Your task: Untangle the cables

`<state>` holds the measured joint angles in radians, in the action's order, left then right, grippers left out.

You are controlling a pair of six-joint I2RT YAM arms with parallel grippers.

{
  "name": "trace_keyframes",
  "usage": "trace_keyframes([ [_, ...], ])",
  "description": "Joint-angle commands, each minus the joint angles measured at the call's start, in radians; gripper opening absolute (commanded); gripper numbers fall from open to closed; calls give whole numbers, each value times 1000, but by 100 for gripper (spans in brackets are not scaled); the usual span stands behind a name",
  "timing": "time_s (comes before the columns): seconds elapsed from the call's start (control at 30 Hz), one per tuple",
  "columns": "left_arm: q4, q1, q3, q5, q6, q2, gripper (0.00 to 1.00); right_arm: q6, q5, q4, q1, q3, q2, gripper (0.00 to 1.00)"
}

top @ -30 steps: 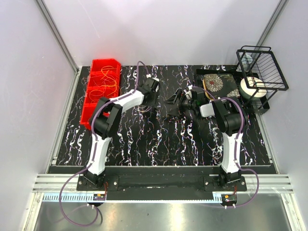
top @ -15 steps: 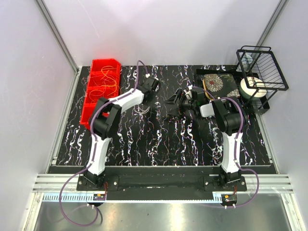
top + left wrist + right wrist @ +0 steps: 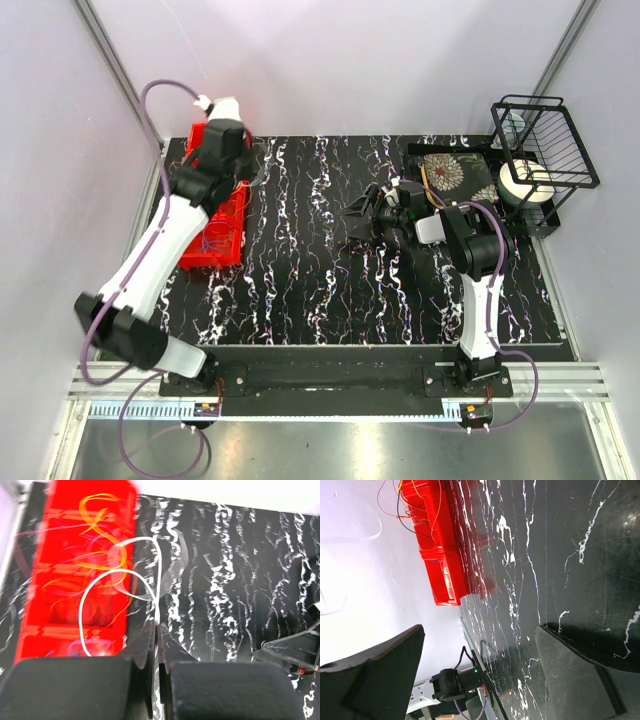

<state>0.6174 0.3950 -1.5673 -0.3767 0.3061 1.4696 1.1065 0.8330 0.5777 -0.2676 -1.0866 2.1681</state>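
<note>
Reading this as late: one strand lifted, the other cables already in the bin. My right gripper (image 3: 477, 630) sits mid-table (image 3: 320, 300), jaws wide apart, holding nothing. Further out, the left gripper (image 3: 156, 630) is pinched together on a white cable (image 3: 159, 595) whose loop hangs over the red bin (image 3: 60, 510). Orange and yellow cables (image 3: 95, 565) lie knotted inside it.

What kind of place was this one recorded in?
Probably a lab robot cell, not a home: a left arm and right arm bolted at a table's edge, plain white panels enclosing it, and a red bin of loose cables.
</note>
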Motion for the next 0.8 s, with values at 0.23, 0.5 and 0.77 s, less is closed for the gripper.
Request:
trace_keyframes([
  [0.23,-53,-104,389,-108,143,-251,0,-8,-32,-41,1,22,61,100],
  [0.5,-137,-140,538,-149,194,-256,0,7,-20,-22,1,24,70,100],
  [0.77,-237,-199,560,-278,273,-220,97,10,-17,-10,1,28,64,100],
])
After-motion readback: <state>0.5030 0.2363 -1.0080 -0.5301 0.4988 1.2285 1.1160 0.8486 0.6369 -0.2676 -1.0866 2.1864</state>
